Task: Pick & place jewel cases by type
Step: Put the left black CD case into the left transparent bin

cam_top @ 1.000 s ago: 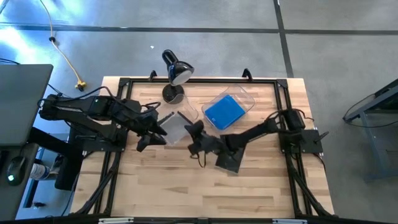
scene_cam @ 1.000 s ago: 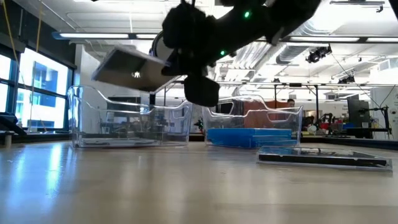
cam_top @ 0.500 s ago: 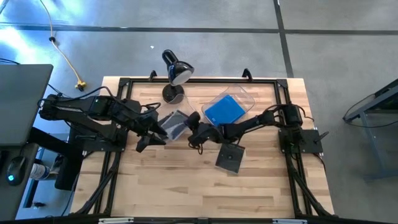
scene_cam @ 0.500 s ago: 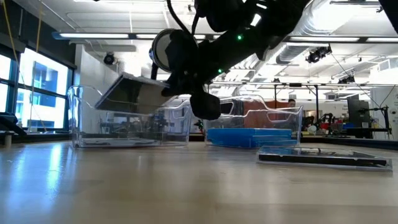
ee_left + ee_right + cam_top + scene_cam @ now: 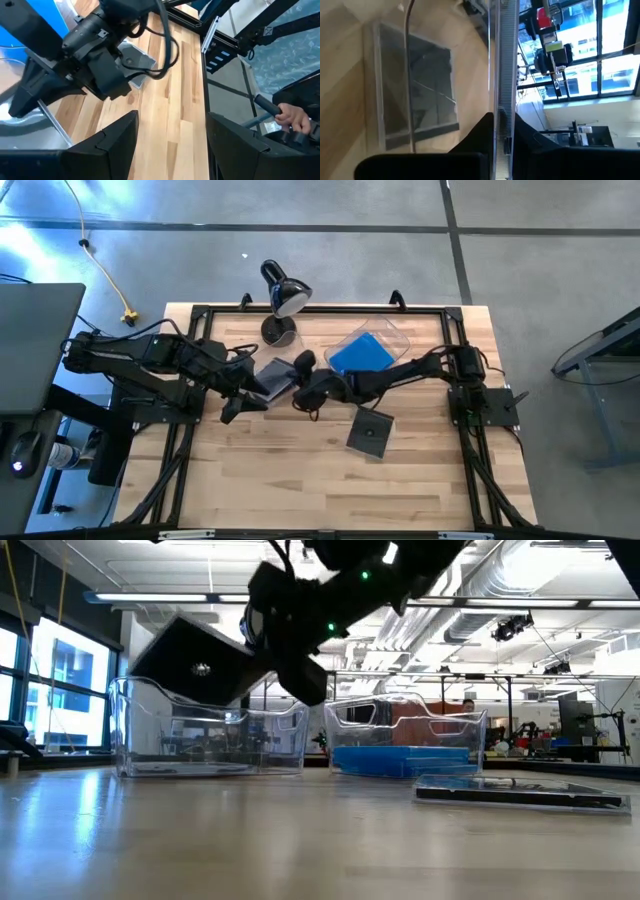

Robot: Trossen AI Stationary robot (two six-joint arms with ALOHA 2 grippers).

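My right gripper (image 5: 303,377) reaches across from the table's right and is shut on a dark grey jewel case (image 5: 195,665). It holds the case tilted above the left clear bin (image 5: 210,745). In the right wrist view the case (image 5: 500,60) shows edge-on between my fingers. Bright blue jewel cases (image 5: 360,355) lie stacked flat in the right clear bin (image 5: 405,720). Another dark grey case (image 5: 370,432) lies flat on the table, also seen in the low view (image 5: 520,792). My left gripper (image 5: 233,408) waits open near the left bin, touching nothing. My right gripper pinches the dark grey case between its two fingers (image 5: 480,132) at one edge (image 5: 500,117), the edge facing the table's right. The fingers come roughly level from the right. The case is lifted clear and steeply tilted, its free part (image 5: 160,655) over the left bin.
A black desk lamp (image 5: 280,298) stands at the far edge behind the left bin. A black frame (image 5: 320,311) runs round the table. Bare wood (image 5: 330,485) lies toward the near edge. A person's hand (image 5: 295,117) shows beyond the table in the left wrist view.
My right gripper has carried the dark grey case from the table's middle toward the left and far side, over the left bin. It dipped toward the bin, then rose, and the case has tipped from nearly flat to steeply tilted.
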